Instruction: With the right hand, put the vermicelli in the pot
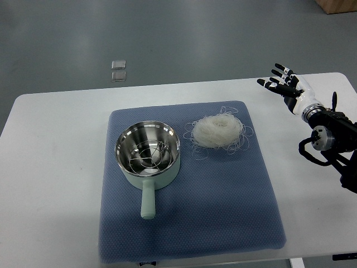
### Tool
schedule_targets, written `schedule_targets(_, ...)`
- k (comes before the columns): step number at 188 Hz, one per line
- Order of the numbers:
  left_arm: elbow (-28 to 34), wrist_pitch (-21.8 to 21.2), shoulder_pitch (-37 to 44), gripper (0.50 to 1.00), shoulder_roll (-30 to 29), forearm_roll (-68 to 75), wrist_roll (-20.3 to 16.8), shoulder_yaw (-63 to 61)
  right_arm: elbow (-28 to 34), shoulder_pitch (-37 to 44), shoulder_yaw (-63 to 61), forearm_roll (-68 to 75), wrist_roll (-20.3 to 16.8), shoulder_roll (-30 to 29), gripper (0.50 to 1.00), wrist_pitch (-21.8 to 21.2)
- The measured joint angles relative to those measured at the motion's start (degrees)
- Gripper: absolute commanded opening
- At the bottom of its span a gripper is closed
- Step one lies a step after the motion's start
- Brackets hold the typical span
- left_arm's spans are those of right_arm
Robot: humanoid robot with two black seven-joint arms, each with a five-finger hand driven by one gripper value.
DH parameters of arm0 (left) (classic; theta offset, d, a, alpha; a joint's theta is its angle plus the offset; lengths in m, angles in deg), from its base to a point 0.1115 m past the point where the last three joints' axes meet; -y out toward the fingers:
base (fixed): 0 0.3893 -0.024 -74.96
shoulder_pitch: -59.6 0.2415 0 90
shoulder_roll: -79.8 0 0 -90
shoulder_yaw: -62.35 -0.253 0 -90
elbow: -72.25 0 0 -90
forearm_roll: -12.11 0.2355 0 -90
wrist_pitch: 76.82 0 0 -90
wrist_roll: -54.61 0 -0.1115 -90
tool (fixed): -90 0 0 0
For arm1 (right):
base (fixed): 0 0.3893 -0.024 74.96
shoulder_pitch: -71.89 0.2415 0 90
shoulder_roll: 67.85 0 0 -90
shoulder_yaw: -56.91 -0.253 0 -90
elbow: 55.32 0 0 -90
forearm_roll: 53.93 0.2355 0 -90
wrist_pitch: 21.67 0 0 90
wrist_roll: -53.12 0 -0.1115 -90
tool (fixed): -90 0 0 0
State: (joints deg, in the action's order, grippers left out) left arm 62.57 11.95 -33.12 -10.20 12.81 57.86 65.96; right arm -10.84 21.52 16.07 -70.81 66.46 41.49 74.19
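Observation:
A pale green pot (148, 153) with a shiny steel inside stands on the left half of a blue mat (223, 206), its handle pointing toward me. A loose white nest of vermicelli (218, 131) lies on the mat just right of the pot. My right hand (281, 81) hovers over the white table at the far right, well apart from the vermicelli, with its fingers spread and nothing in them. The left arm does not show.
The white table (56, 167) carries the mat, with bare surface on both sides. Two small clear squares (118, 70) lie on the grey floor beyond the table's far edge. A brown box corner (337, 5) shows at top right.

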Motion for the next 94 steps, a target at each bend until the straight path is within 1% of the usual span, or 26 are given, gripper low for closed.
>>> schedule_targets(30, -0.06, 0.00, 0.00, 1.000, 0.00, 0.00, 0.03, 0.00, 0.00, 0.00, 0.00, 0.00, 1.79, -0.15, 0.924, -0.02)
schedule_targets(94, 0.00, -0.01, -0.09, 1.000, 0.00, -0.05, 0.08, 0.00, -0.04, 0.01, 0.14, -0.26, 1.94, -0.10, 0.921, -0.85)
